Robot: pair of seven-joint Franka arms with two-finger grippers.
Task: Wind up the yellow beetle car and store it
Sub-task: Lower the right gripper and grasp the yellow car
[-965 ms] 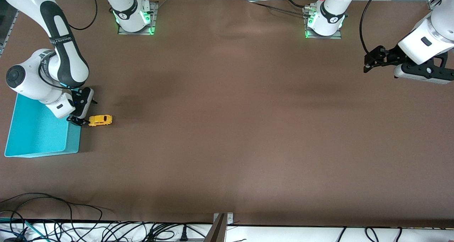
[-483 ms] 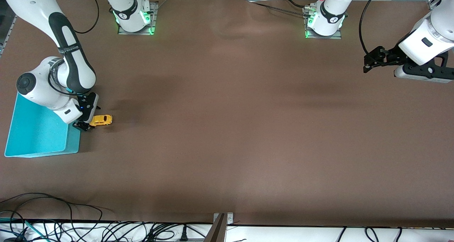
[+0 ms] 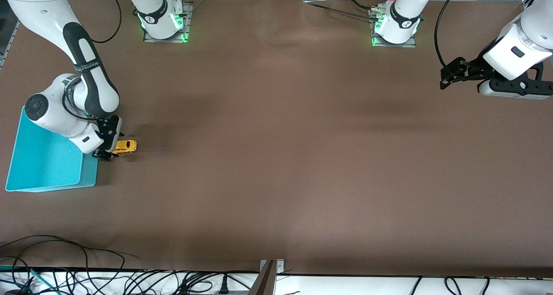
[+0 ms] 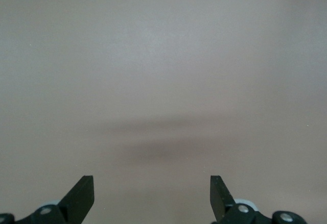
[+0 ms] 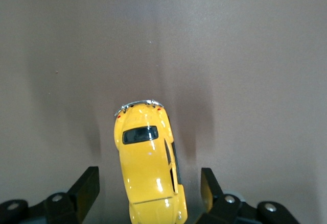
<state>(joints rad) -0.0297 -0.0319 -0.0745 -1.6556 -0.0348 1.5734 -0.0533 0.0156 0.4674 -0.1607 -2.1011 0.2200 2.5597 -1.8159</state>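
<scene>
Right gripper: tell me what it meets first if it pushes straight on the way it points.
The car. The right gripper is open with the car between its fingers, so going straight on, it would likely meet the car's body first, then the table.

Brown table [image 3: 276, 157]; yellow beetle car [image 3: 126, 146] just beside turquoise bin [image 3: 43, 165].

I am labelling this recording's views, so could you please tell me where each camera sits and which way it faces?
Front view: high across the table, facing both arm bases; it shows the brown table, the turquoise plastic bin, both arms, and the left gripper waiting over bare table.
Left wrist view: on the left wrist, looking down between its open fingers at bare table.
Right wrist view: on the right wrist, looking down past the right gripper, open around the small yellow beetle car.
Shared: the front and right wrist views both show the car.
</scene>
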